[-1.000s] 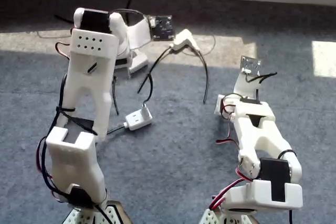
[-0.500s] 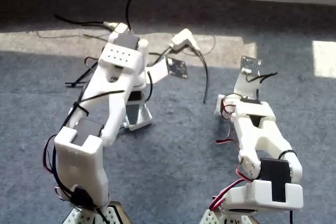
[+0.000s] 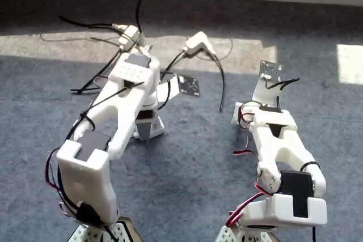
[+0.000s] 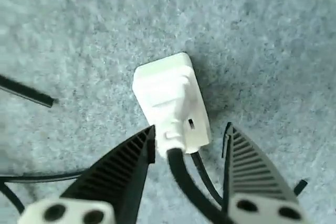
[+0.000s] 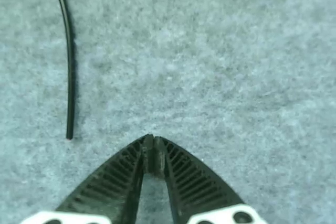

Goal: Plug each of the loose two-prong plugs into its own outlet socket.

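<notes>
A white outlet block (image 4: 170, 100) on a black cable (image 4: 184, 182) lies on the grey carpet. My left gripper (image 4: 189, 132) hangs open just above its cable end, one finger on each side, not touching. From above, the left arm covers most of that block (image 3: 156, 130). A white two-prong plug (image 3: 198, 42) with a black cord lies farther off in the sunlit strip. Another small white plug (image 3: 128, 31) rests among the cables behind the left arm. My right gripper (image 5: 153, 148) is shut on nothing, pointing down at bare carpet.
The loose end of a black cord (image 5: 68, 77) lies near the right gripper. Thin black cables (image 3: 91, 86) trail across the carpet beside the left arm. The right arm (image 3: 275, 137) sits folded at the right. Open carpet lies between the two arms.
The left arm has swung down and toward the centre, from raised at the far left to low over the white block. The right arm has stayed still.
</notes>
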`<state>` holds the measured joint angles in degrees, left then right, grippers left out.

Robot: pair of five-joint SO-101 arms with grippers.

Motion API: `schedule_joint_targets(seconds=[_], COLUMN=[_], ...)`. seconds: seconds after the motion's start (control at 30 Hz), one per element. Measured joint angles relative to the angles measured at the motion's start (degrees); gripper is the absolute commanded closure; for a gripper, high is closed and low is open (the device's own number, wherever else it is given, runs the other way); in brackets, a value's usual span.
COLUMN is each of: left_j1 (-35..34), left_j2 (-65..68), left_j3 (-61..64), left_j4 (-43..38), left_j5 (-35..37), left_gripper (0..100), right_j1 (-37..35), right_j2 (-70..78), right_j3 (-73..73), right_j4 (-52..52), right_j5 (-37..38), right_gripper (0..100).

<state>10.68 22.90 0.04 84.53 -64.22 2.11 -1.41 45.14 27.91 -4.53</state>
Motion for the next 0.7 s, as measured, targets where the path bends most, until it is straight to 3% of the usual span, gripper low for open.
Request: schedule_joint_targets(seconds=[0.3, 0.43, 0.53, 0.7], left_j1=[0.53, 0.44, 0.44, 0.70], left_j2=[0.88, 0.88, 0.88, 0.79], left_j3=[3.96, 4.04, 4.04, 4.13], left_j4=[-5.98, -6.24, -8.70, -16.00], left_j5=[0.00, 0.70, 4.22, 11.08], left_gripper=[78, 88, 96, 98], right_j1=[0.00, 0.00, 0.00, 0.00], right_j2=[0.00, 0.00, 0.00, 0.00], right_j3=[0.00, 0.00, 0.00, 0.00], right_j4=[0.00, 0.00, 0.00, 0.00], right_j5=[0.00, 0.00, 0.00, 0.00], right_gripper=[99.2, 99.2, 99.2, 99.2])
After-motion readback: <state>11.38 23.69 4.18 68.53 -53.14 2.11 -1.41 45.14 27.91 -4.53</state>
